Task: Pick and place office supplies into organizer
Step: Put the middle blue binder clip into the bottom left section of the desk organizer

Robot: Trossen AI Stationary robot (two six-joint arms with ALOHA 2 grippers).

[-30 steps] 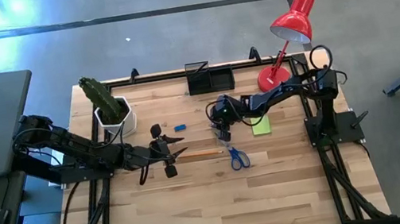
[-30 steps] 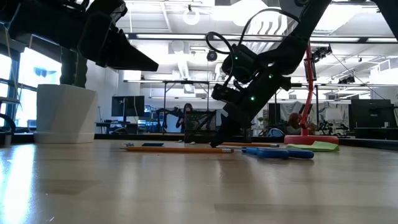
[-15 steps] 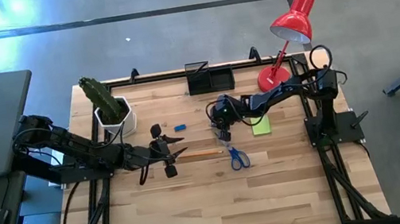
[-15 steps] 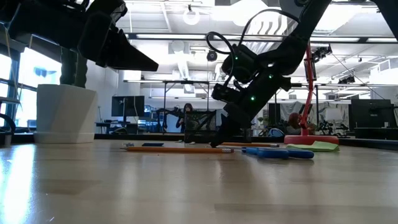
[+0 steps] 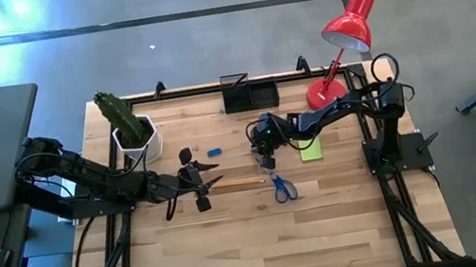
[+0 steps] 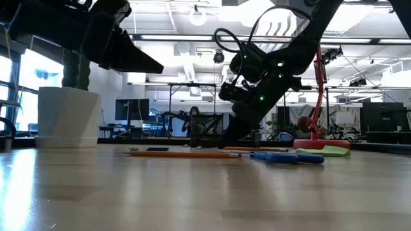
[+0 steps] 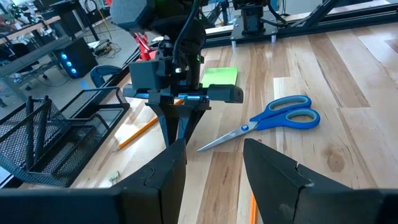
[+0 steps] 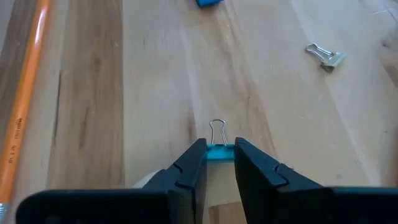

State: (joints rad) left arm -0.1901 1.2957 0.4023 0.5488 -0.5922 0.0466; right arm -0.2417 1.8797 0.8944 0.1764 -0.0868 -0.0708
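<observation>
The bench [image 5: 331, 234] carries all items. The left arm waits at the bench's 9 o'clock side. The left gripper [image 5: 199, 180] hovers above the boards with its fingers partly open and nothing between them.

The right arm reaches in from 3 o'clock. The right gripper [image 5: 266, 156] stands just 12 o'clock of bench centre. The organizer [image 5: 236, 92] sits at the 12 o'clock edge, well apart from the right gripper. The red lamp [image 5: 346, 30] is at 1 o'clock and the cactus pot [image 5: 139, 141] at 10 o'clock.

Loose supplies lie round the right gripper:
- the scissors [image 5: 282, 187] at its 5 o'clock
- the sticky pad [image 5: 310, 149] at its 3 o'clock
- a pencil [image 5: 238, 183] at its 8 o'clock
- the small blue block [image 5: 214, 153] at its 9 o'clock

In the right wrist view, the right gripper's fingers [image 8: 189, 163] are drawn almost together on a small blue binder clip [image 8: 217, 153]. Its wire loop juts forward past the tips. A second, silver clip [image 8: 325, 55] lies free on the boards farther off.

Change noted: against the low view of half a second ago, the right wrist has risen slightly and its fingers lean at a shallower angle. The high view shows no sideways travel. We judge that the grasp is complete and the lift has just begun. We cannot tell whether the blue binder clip is clear of the boards. The carry toward 12 o'clock and the release into a compartment remain.
</observation>
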